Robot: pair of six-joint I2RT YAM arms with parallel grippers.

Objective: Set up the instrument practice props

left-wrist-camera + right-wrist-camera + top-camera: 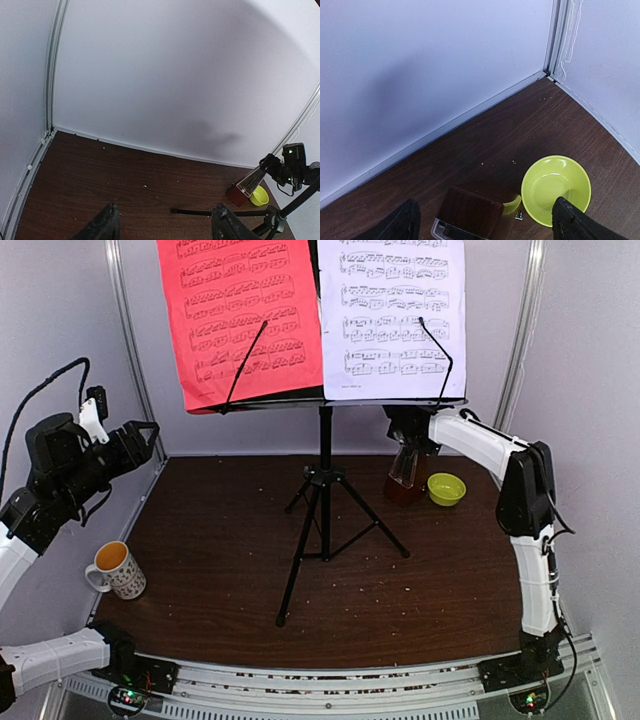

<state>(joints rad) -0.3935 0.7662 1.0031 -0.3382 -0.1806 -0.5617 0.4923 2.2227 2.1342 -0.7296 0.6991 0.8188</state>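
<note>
The black music stand (322, 480) stands on tripod legs mid-table. A red sheet (240, 315) and a white sheet (392, 315) of printed music rest side by side on its desk. The small brown pyramid metronome (405, 476) stands at the back right, and it also shows in the right wrist view (472, 214). My right gripper (408, 435) hangs just above it, open, with its fingers (402, 225) spread to either side and not touching it. My left gripper (146, 436) is open and empty, raised at the far left by the wall.
A yellow-green bowl (446, 488) sits right beside the metronome, close to my right finger (575, 225). A patterned white mug (118, 568) stands at the left front. A tripod leg (200, 212) reaches toward the back wall. Walls enclose the back and both sides.
</note>
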